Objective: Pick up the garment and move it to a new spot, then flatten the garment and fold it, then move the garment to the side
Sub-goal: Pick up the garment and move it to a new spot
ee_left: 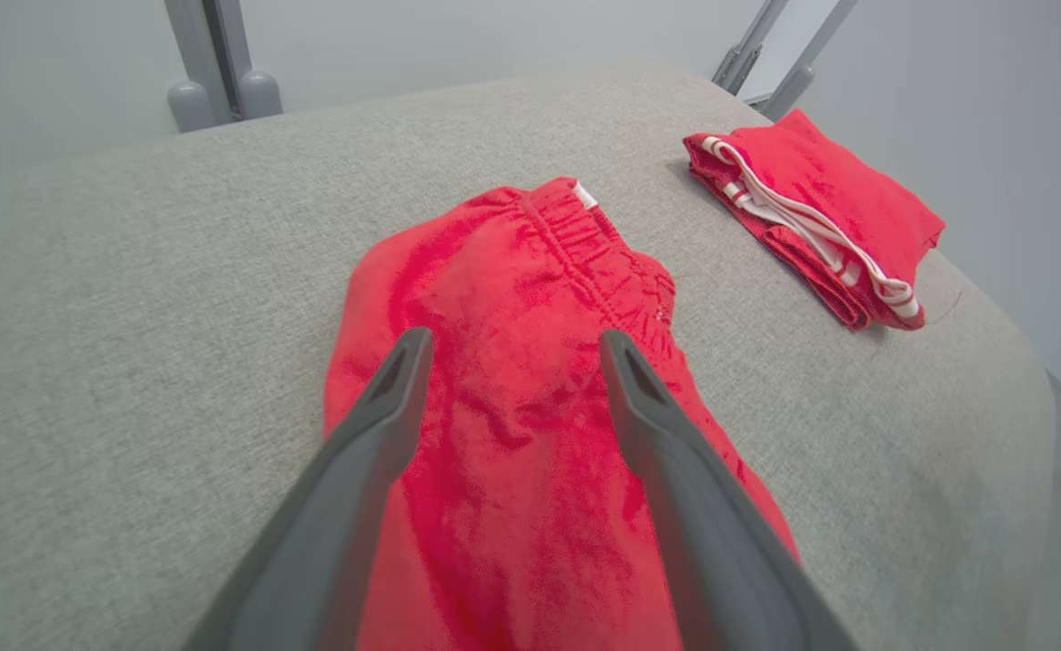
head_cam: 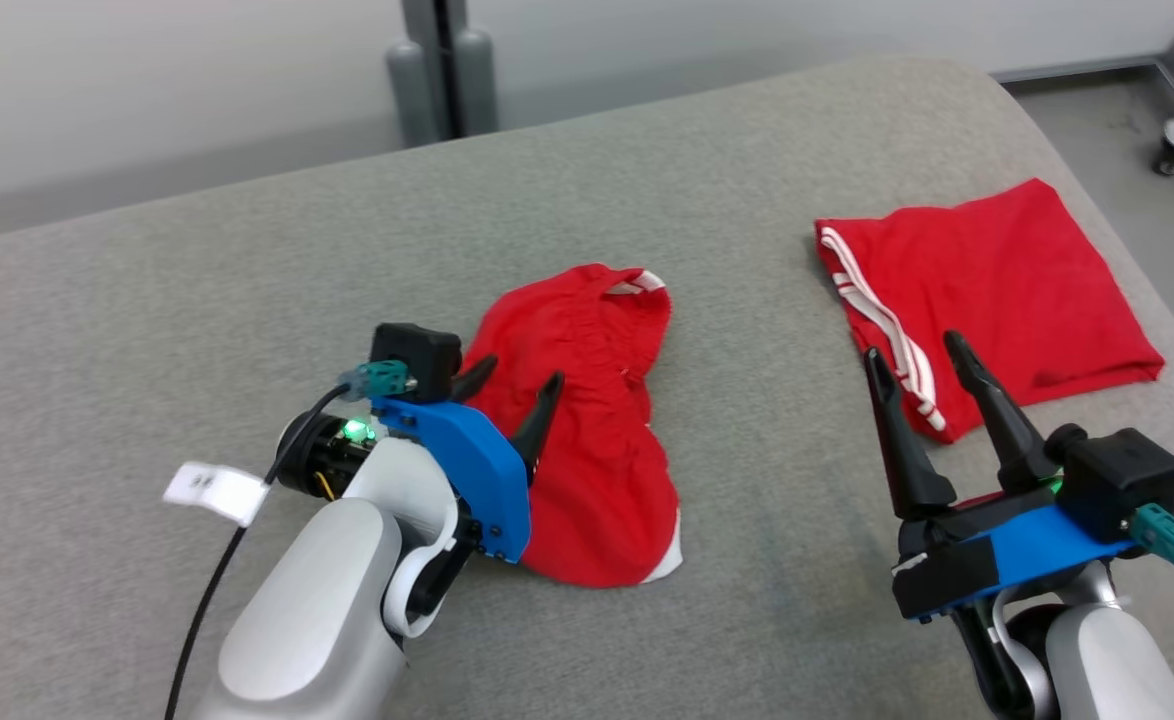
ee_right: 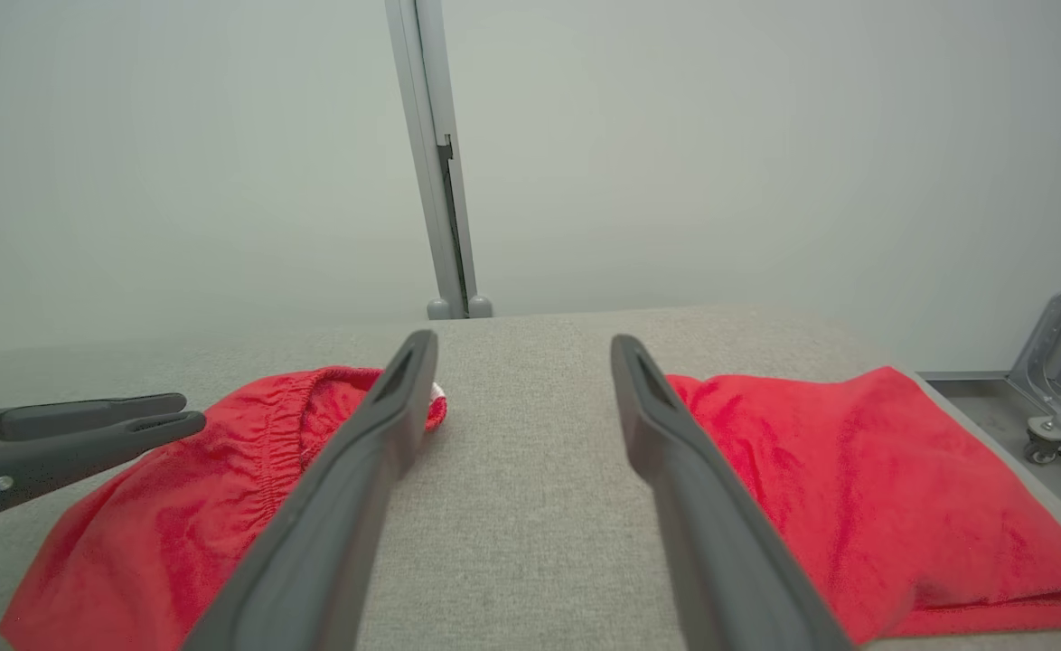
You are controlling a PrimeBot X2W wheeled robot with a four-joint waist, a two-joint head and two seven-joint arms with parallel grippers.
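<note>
Left hand [head_cam: 521, 371] hovers spread above the rumpled garment [head_cam: 597, 470], likely to flatten it; right hand [head_cam: 912, 345] waits spread, nearby.

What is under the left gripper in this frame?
The crumpled red shorts lie under the open left gripper, spread on the grey cushion. The shorts cover the cushion beneath them, and the gripper hovers just above the cloth, not touching it.
</note>
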